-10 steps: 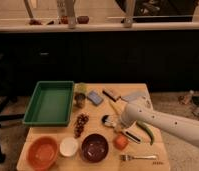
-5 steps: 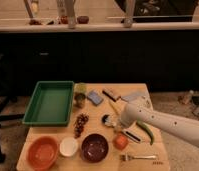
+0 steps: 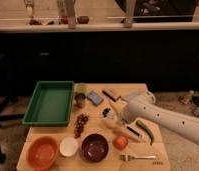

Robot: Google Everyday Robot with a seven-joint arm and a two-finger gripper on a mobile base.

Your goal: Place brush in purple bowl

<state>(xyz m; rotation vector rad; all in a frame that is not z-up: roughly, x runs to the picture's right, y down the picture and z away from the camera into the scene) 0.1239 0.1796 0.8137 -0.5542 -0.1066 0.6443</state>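
Note:
The brush is lifted off the wooden table [image 3: 48, 134] right of centre, its round white head [image 3: 109, 114] to the upper left and its dark handle [image 3: 133, 132] slanting down to the right. The purple bowl [image 3: 94, 147] sits at the front centre and holds nothing. My gripper [image 3: 115, 108] reaches in from the right on a white arm [image 3: 163, 117] and is shut on the brush, holding it up.
An orange bowl [image 3: 42, 152] and a small white bowl [image 3: 69, 146] stand left of the purple one. A green tray [image 3: 28, 112] fills the back left. Grapes [image 3: 81, 124], an orange fruit [image 3: 121, 142], a fork [image 3: 138, 157], a green pepper [image 3: 146, 131] and a blue block [image 3: 94, 97] lie around.

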